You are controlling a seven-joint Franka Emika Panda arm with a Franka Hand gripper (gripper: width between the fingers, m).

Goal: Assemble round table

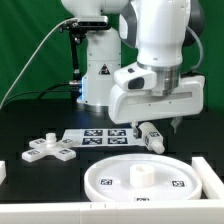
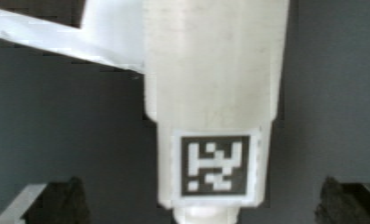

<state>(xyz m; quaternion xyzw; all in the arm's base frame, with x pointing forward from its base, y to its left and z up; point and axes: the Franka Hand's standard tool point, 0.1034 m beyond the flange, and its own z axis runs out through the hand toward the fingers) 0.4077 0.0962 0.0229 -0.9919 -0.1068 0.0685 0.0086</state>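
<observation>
We see the round disc point(image 1: 137, 178), the cross-shaped piece point(image 1: 45, 150) and the short cylinder point(image 2: 208, 90) as white plastic, smooth with a soft satin sheen. The cylinder's printed tag point(image 2: 214, 165) looks flat and matt, like paper. The counter point(image 1: 25, 125) is black and matt. The arm's shell point(image 1: 165, 40) is glossy white plastic that catches the light. The backdrop point(image 1: 25, 40) looks like green cloth, quite dull.
</observation>
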